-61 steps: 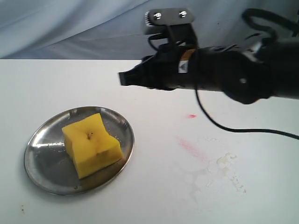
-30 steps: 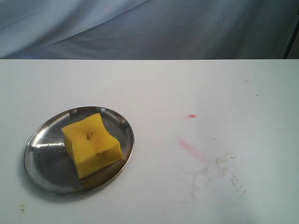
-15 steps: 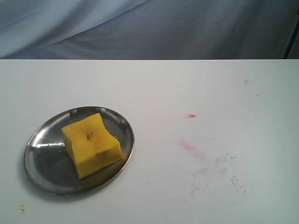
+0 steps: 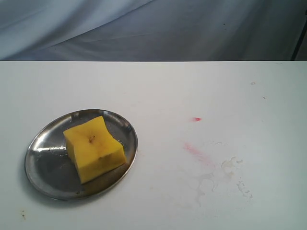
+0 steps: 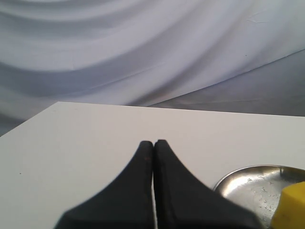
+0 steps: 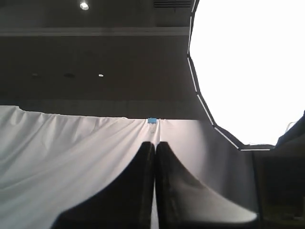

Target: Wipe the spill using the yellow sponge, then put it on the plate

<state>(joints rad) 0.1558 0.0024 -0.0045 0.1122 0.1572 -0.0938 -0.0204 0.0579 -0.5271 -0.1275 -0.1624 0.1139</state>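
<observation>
I see the yellow sponge (image 4: 93, 148) sitting on the plate (image 4: 45, 175) at the lower left of the exterior view, well inside the rim. What shows of the spill (image 4: 216, 177) lies at the lower right on the white surface (image 4: 158, 86). It is a faint wet patch with thin outlines (I find its edge hard to trace), well apart from the plate. A pink streak (image 4: 195, 152) runs along its upper left side, and a small red dot (image 4: 196, 119) sits above that. The left fingers (image 5: 144, 160) are pressed together with nothing between them, well above the surface, with the plate's rim and a corner of the sponge near them. The right fingers (image 6: 145, 160) are likewise closed and empty, pointing at a white cloth (image 6: 71, 157) and a dim room.
</observation>
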